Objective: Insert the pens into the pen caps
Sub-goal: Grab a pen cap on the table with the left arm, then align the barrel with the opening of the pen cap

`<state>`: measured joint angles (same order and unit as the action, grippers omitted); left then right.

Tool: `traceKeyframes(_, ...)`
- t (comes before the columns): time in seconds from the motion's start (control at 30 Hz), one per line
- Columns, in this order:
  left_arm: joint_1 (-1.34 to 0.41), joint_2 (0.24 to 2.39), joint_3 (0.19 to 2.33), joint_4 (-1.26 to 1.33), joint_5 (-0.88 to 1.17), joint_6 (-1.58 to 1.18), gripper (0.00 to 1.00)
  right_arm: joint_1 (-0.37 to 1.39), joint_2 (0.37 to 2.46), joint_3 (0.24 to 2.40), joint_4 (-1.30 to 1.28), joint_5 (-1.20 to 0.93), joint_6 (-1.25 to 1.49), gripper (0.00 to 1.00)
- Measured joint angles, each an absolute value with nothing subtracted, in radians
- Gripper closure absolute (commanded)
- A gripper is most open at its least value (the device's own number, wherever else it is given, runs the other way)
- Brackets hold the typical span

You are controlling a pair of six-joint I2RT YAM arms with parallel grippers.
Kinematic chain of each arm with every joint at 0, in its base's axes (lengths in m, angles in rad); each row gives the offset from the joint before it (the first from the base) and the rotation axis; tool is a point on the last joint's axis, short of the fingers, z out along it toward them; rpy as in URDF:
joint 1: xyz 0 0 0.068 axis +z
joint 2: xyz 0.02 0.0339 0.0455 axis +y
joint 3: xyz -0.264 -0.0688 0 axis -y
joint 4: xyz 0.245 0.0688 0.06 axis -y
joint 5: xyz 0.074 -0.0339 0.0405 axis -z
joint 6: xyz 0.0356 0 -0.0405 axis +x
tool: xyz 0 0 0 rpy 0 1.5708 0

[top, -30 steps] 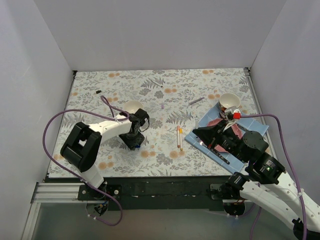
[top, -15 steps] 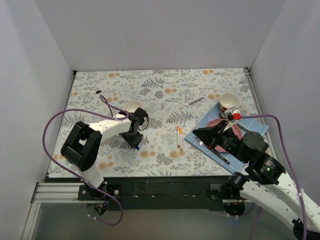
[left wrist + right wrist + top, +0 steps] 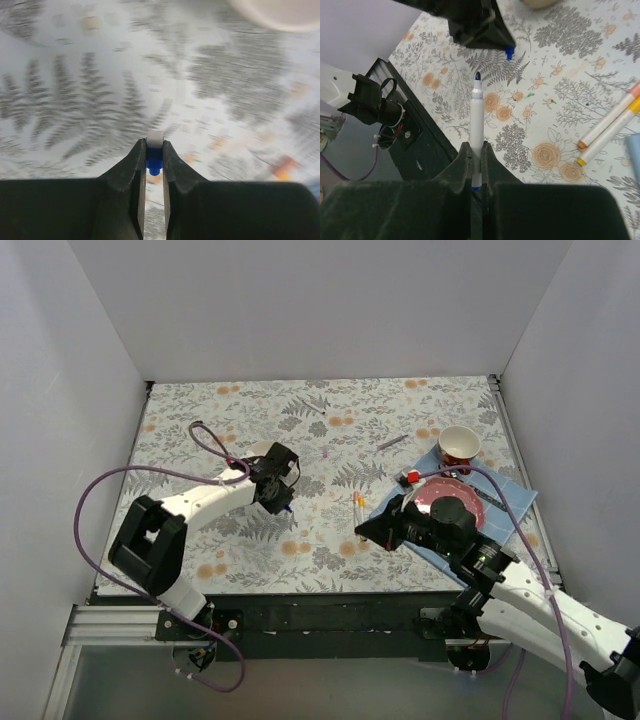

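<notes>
My left gripper (image 3: 284, 502) is shut on a small blue pen cap (image 3: 154, 156) and holds it above the floral cloth; the cap (image 3: 509, 53) also sticks out below the left gripper (image 3: 479, 26) in the right wrist view. My right gripper (image 3: 477, 148) is shut on a white-barrelled pen (image 3: 477, 116), whose dark tip points toward the left gripper with a short gap between them. In the top view the right gripper (image 3: 368, 531) is right of the left one. Two more pens (image 3: 357, 511) lie side by side on the cloth, also in the right wrist view (image 3: 609, 126). A purple cap (image 3: 326, 453) and a black cap (image 3: 197, 423) lie farther back.
A small white bowl (image 3: 262, 451) sits just behind the left gripper. A pink plate (image 3: 452, 490) lies on a blue napkin (image 3: 515, 496) at the right, with a cup (image 3: 460, 443) behind it. A greyish pen (image 3: 392, 443) lies at the back centre.
My left gripper has lifted off the cloth with the blue cap and moved back and right. My right arm has swung left off the plate with the pen, toward the left gripper.
</notes>
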<state>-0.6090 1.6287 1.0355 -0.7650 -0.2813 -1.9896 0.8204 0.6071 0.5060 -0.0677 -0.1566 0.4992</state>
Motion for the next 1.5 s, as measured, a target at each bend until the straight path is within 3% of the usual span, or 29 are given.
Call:
traceKeyframes(0.3,-0.632,1.216,0.928,-0.193,-0.128,-1.785,1.0,0.82,0.905,0.452,0.271,-0.252,0.598,0.99)
traceKeyframes(0.47,-0.632,1.171,0.844,-0.008,-0.002,-1.714,1.0,0.82,1.074,0.458,0.426,-0.273,0.631,0.99)
traceKeyframes(0.77,-0.633,1.12,0.786,0.069,0.072,-1.61,1.0,0.821,1.135,0.478,0.554,-0.26,0.672,0.99)
traceKeyframes(1.5,-0.633,1.095,0.713,0.136,0.114,-1.629,1.0,0.829,1.174,0.529,0.58,-0.242,0.677,0.99)
